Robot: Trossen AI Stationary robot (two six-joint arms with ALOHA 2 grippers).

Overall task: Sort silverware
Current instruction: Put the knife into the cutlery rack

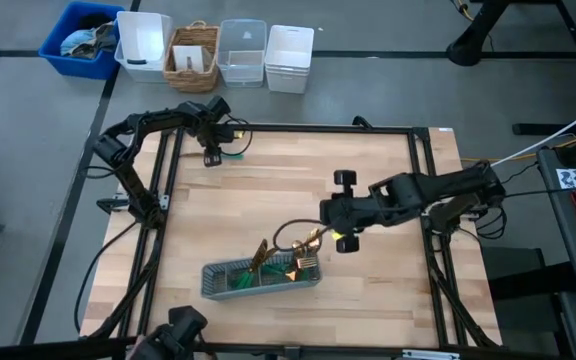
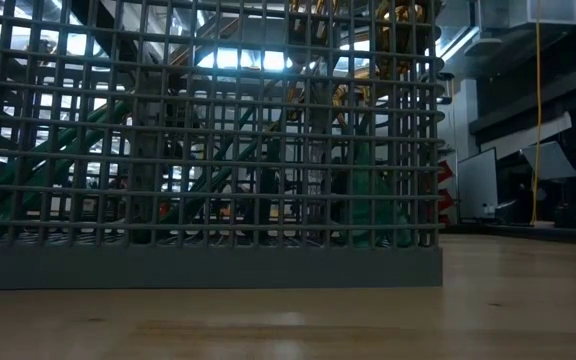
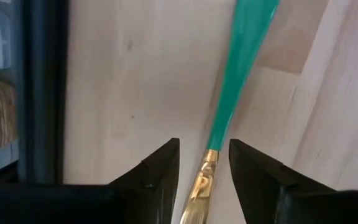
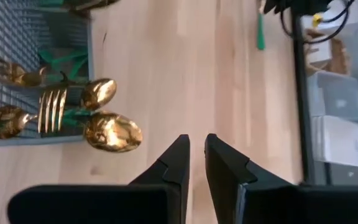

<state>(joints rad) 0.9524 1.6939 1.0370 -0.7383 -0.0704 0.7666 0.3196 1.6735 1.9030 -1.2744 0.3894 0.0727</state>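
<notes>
Pale wood table (image 1: 298, 190) inside a black frame; bins and a wicker basket (image 1: 193, 58) on the floor past the far edge.

Near edge: grey mesh tray (image 1: 263, 280), crammed with silverware (image 1: 283, 265), gold heads up, teal handles down among the mesh. In the right wrist view two spoons (image 4: 107, 121) and a fork (image 4: 51, 109) lean out over the tray rim.

Mid-table: right gripper (image 1: 346, 238) hovers just beside the tray's right end, fingers nearly together with a narrow gap, nothing between them.

Far left corner: left gripper (image 1: 212, 155) is low over the wood. A lone utensil (image 3: 229, 118) lies flat on the table, its gold neck between the fingertips (image 3: 160, 168), which stand apart and don't seem to press it (looks like an approach to grasp, though the head is cut off from view, so fork, spoon or knife I can't tell).

Judgement: the step is picking up the lone utensil to sort it into the tray. To do it well, the left arm should go down around the utensil and close on it before lifting. The right should stay clear of the tangle.
</notes>
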